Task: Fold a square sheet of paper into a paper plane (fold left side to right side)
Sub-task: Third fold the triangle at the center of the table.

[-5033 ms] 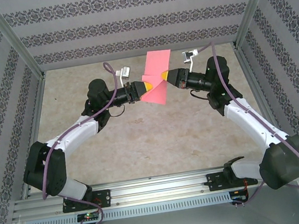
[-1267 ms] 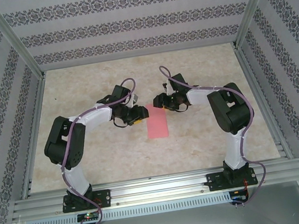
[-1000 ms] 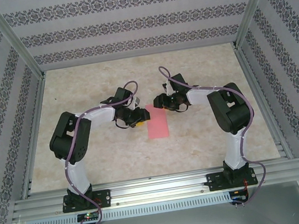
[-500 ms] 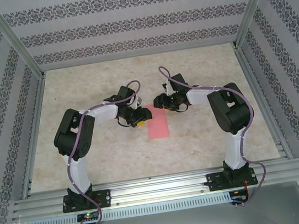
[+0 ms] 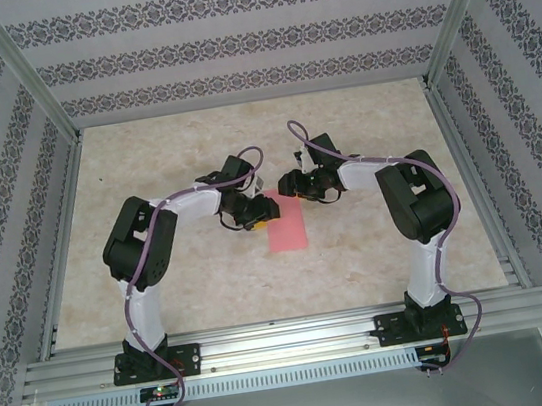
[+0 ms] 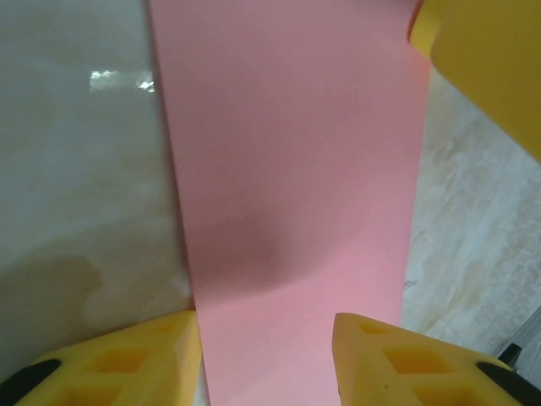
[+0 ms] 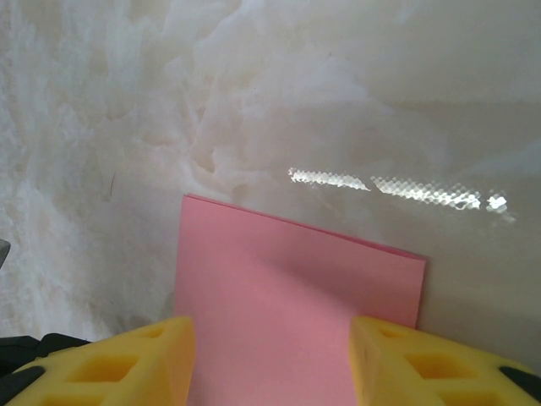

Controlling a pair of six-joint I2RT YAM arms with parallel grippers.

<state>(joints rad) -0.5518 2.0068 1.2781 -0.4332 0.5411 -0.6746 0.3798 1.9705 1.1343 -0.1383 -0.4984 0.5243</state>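
At the middle of the worktop (image 5: 378,248), the paper (image 5: 287,231) lies flat, a narrow folded strip. Left tool (image 6: 266,368) straddles it, fingers spread; right tool (image 7: 269,364) straddles it too, likewise spread.

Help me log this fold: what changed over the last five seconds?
The paper, held aloft by both grippers five seconds ago, now lies flat on the table as a narrow folded strip, released. Over the last second the left gripper slid right onto its edge. The right gripper and the paper stayed put.
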